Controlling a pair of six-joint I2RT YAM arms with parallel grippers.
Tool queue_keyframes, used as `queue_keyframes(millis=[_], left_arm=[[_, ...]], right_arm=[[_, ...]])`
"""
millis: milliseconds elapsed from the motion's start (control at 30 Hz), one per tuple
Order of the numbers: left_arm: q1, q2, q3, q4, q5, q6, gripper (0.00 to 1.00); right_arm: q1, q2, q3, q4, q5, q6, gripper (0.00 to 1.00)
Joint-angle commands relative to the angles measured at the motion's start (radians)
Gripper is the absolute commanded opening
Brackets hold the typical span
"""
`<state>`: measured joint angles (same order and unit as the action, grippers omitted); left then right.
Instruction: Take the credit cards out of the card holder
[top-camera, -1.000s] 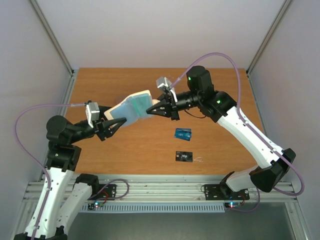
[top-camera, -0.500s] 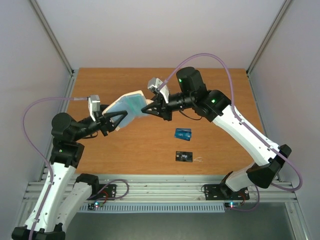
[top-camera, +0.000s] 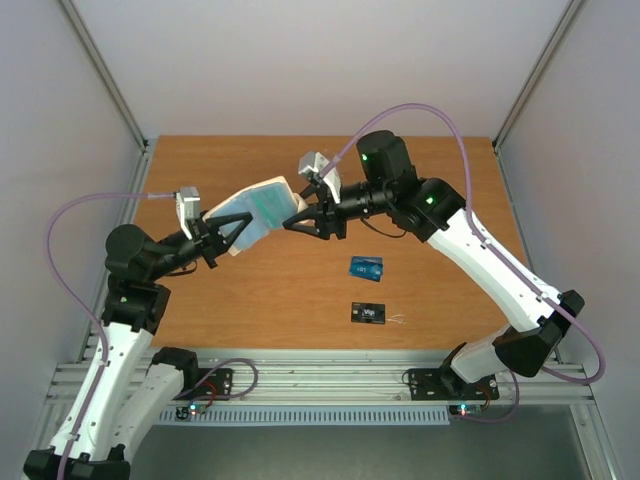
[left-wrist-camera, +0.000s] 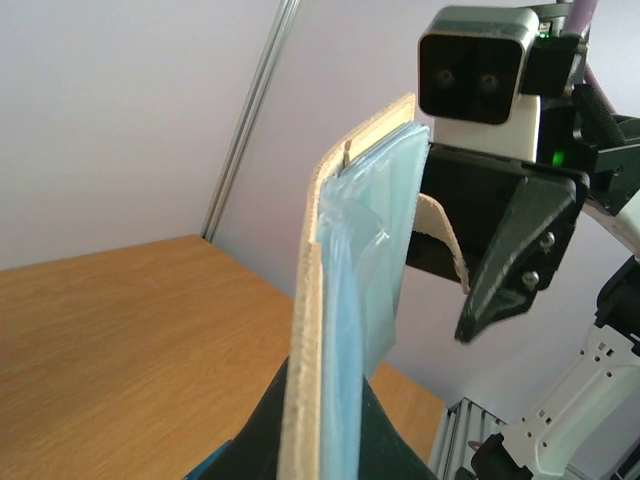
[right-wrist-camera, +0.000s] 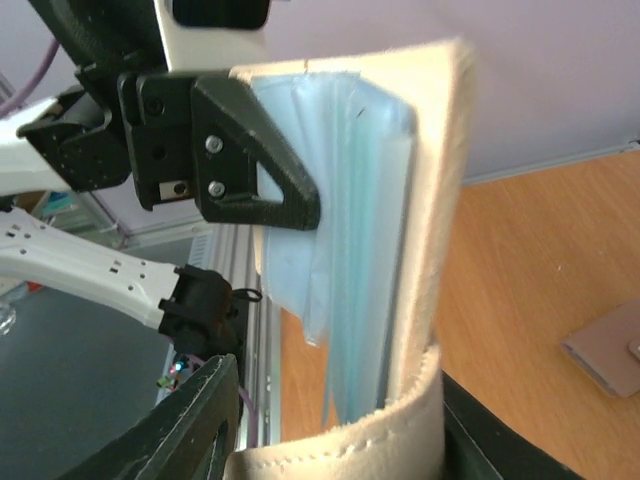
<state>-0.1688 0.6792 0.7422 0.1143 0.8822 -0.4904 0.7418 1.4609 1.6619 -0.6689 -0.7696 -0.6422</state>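
Observation:
The card holder (top-camera: 258, 207) is held up off the table between both arms. My left gripper (top-camera: 222, 240) is shut on its lower edge; in the left wrist view the holder (left-wrist-camera: 318, 300) stands edge-on between the jaws (left-wrist-camera: 325, 452). A teal-green card (top-camera: 271, 205) shows in its pocket. My right gripper (top-camera: 303, 217) is at the holder's right end, jaws wide apart, with the holder's beige flap (right-wrist-camera: 345, 445) lying between them (right-wrist-camera: 335, 440). The blue card (top-camera: 366, 267) and the black card (top-camera: 368, 313) lie on the table.
A mauve-brown pouch (right-wrist-camera: 608, 356) lies on the wooden table (top-camera: 440, 200) under the right arm. Frame posts stand at the table's back corners, and an aluminium rail (top-camera: 320, 380) runs along the near edge.
Both grippers and the card holder have shifted only slightly. The right gripper has stayed at the holder's right end. The two cards on the table have not moved.

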Motion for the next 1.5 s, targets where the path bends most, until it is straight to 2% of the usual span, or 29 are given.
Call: queue_keyframes(millis=[0, 67, 200, 400, 467, 533, 667, 700, 767, 833, 967, 1200, 1267, 1300, 1400, 1467], left_arm=[[-0.003, -0.013, -0.012, 0.067, 0.015, 0.012, 0.00], [-0.003, -0.016, -0.010, 0.068, 0.015, 0.024, 0.00], [-0.003, -0.019, -0.010, 0.071, 0.029, 0.038, 0.00], [-0.003, -0.031, -0.016, 0.075, 0.043, 0.050, 0.00], [-0.004, -0.036, -0.018, 0.083, 0.047, 0.057, 0.00], [-0.005, -0.038, -0.019, 0.091, 0.052, 0.062, 0.00], [-0.006, -0.041, -0.020, 0.087, 0.055, 0.073, 0.00], [-0.006, -0.040, -0.021, 0.086, 0.053, 0.074, 0.00], [-0.008, -0.037, -0.021, 0.091, 0.042, 0.072, 0.00], [-0.009, -0.034, -0.020, 0.096, 0.035, 0.070, 0.00], [-0.012, -0.031, -0.017, 0.097, 0.040, 0.070, 0.00], [-0.017, -0.030, -0.023, 0.091, 0.030, 0.071, 0.00], [-0.018, -0.029, -0.023, 0.084, 0.023, 0.074, 0.01], [-0.018, -0.029, -0.024, 0.078, 0.021, 0.075, 0.06], [-0.021, -0.028, -0.027, 0.050, 0.001, 0.070, 0.49], [-0.022, -0.027, -0.032, 0.037, -0.027, 0.057, 0.66]], right_arm=[[-0.059, -0.021, 0.024, 0.090, -0.078, 0.100, 0.44], [-0.073, -0.013, 0.038, 0.113, -0.084, 0.142, 0.39], [-0.073, 0.017, 0.066, 0.151, -0.098, 0.209, 0.39], [-0.064, 0.039, 0.067, 0.130, -0.064, 0.209, 0.31], [-0.059, 0.042, 0.064, 0.109, -0.038, 0.186, 0.27], [-0.057, 0.046, 0.065, 0.095, -0.027, 0.178, 0.17], [-0.056, 0.060, 0.073, 0.089, -0.099, 0.177, 0.06], [-0.048, 0.063, 0.073, 0.085, -0.118, 0.169, 0.06], [-0.015, 0.069, 0.078, 0.055, -0.119, 0.110, 0.13], [0.016, 0.074, 0.078, 0.034, -0.116, 0.077, 0.16], [0.023, 0.075, 0.076, 0.075, -0.126, 0.105, 0.07], [0.062, 0.108, 0.094, 0.104, -0.110, 0.138, 0.11], [0.065, 0.115, 0.102, 0.110, -0.091, 0.156, 0.07], [0.064, 0.117, 0.107, 0.113, -0.078, 0.165, 0.03], [0.065, 0.122, 0.134, 0.117, 0.009, 0.200, 0.01], [0.074, 0.134, 0.159, 0.108, 0.102, 0.231, 0.01]])
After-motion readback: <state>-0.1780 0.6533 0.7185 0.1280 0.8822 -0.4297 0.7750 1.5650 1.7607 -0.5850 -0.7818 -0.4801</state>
